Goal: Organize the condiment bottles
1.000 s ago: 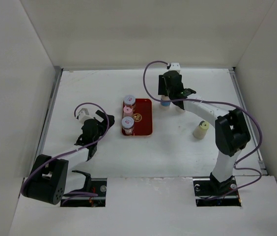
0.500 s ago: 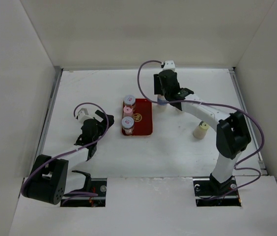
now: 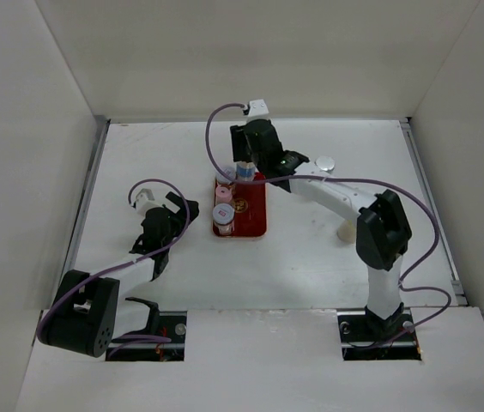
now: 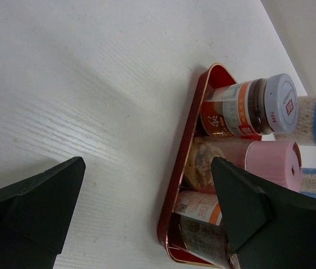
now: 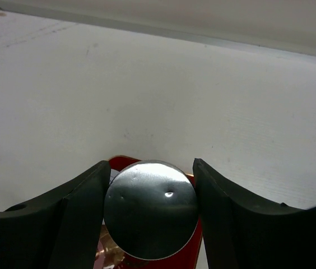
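Right end effector [image 5: 150,219] clamped on silver-capped bottle [image 3: 244,171] at far end of red tray [image 3: 257,215], just beside white-lidded bottle. Left end effector [image 4: 147,185] wide open, empty. Suggest: lower straight down, bottle upright, release only once seated.

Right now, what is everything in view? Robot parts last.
tray: one, red, mid-table
white-lidded jars: two, in the tray, either side of the pink jar
pink jar: one, pink lid, in the tray
held jar: one, silver cap, blue label, over the tray's far end
loose silver jar: one, silver cap, on the table right of the tray
cream jar: one, cream, half hidden behind the right arm
left gripper: open, empty, left of the tray
right gripper: clamped on the held jar
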Robot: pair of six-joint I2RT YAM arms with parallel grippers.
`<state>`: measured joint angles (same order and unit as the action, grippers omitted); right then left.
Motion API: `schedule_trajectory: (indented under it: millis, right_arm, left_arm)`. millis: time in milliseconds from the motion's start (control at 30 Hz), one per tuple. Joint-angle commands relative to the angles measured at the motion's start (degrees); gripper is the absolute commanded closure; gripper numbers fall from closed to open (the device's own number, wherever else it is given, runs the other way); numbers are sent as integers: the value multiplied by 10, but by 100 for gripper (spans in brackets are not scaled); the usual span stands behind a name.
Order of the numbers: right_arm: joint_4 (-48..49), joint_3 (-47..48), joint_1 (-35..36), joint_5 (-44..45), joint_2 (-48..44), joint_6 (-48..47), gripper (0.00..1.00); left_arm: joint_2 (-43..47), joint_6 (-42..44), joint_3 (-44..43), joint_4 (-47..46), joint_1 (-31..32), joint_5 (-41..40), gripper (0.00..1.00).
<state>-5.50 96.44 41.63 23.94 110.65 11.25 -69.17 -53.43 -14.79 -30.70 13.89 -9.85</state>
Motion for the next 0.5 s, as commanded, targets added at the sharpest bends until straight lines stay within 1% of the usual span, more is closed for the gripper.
schedule_trajectory:
  millis: [0, 100, 267, 467]
  right_arm:
    - [44, 30, -2, -1, 17, -1, 44]
    - [47, 23, -2, 0, 22, 0, 44]
    - [53, 8, -5, -3, 29, 8, 44]
    - [64, -20, -7, 14, 23, -3, 43]
  left_arm:
    - [11, -4, 0, -26, -4, 4, 0]
    - [17, -4, 2, -29, -1, -1, 0]
    - [0, -4, -3, -29, -1, 6, 0]
    - [3, -4, -2, -30, 0, 1, 0]
